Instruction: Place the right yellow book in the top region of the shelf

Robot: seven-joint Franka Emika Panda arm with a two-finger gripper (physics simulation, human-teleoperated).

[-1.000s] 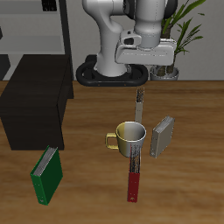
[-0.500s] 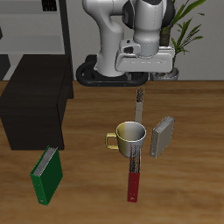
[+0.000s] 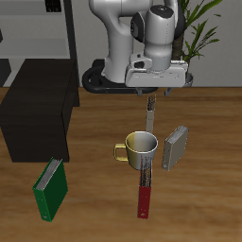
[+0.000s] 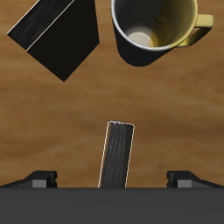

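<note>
The right yellow book (image 3: 149,119) stands upright on edge just behind the yellow mug (image 3: 140,148). It looks thin and tan-grey. The wrist view looks down on its top edge (image 4: 118,154). My gripper (image 3: 151,94) hangs open directly above that book, not touching it. In the wrist view its fingertips (image 4: 40,178) sit wide apart, with the book's edge lying between their lines and my gripper (image 4: 112,178) holding nothing. The black shelf (image 3: 38,115) stands off to the side of the table, its flat top bare.
A greyer look-alike book (image 3: 175,146) stands beside the mug, dark in the wrist view (image 4: 58,35). A green book (image 3: 51,187) leans in front of the shelf. A red and dark book stands upright in front of the mug. A potted plant (image 3: 194,38) stands behind.
My gripper has come down toward the top of the thin book behind the mug. The book, the mug and the other items stay where they were.
</note>
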